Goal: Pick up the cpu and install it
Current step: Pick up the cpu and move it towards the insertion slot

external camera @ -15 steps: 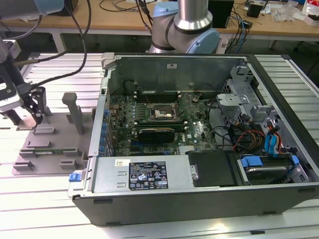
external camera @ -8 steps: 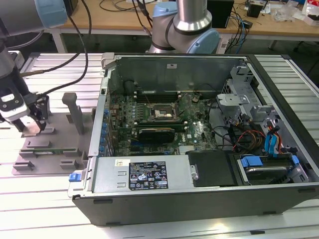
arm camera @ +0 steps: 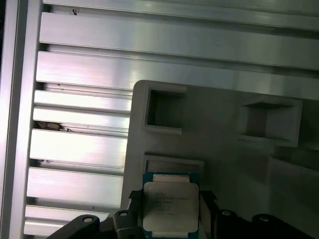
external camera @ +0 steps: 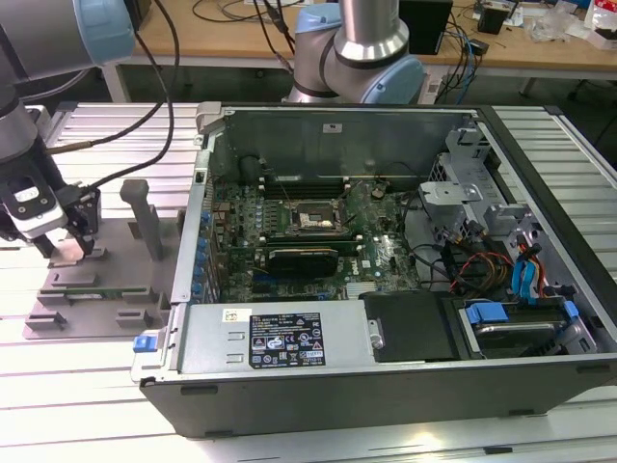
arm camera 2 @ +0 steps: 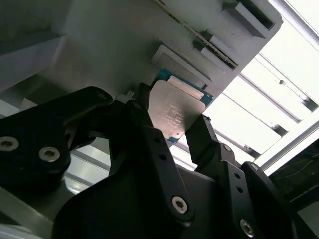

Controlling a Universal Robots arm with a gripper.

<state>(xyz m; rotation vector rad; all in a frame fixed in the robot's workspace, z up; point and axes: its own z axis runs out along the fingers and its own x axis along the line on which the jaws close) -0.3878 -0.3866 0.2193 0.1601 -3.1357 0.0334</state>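
1. Your gripper [external camera: 75, 249] hangs over the grey fixture [external camera: 111, 289] at the exterior view's left, beside the open case [external camera: 386, 371].
2. In the second wrist view you see the cpu [arm camera 2: 175, 110] between the black fingers [arm camera 2: 203, 138], silver top up.
3. The jaws are clamped on it, one finger against each opposite edge.
4. The cpu sits just over a shallow recess in the fixture; you cannot tell whether it touches.
5. The socket [external camera: 315, 222] inside the case lies well apart from the gripper.
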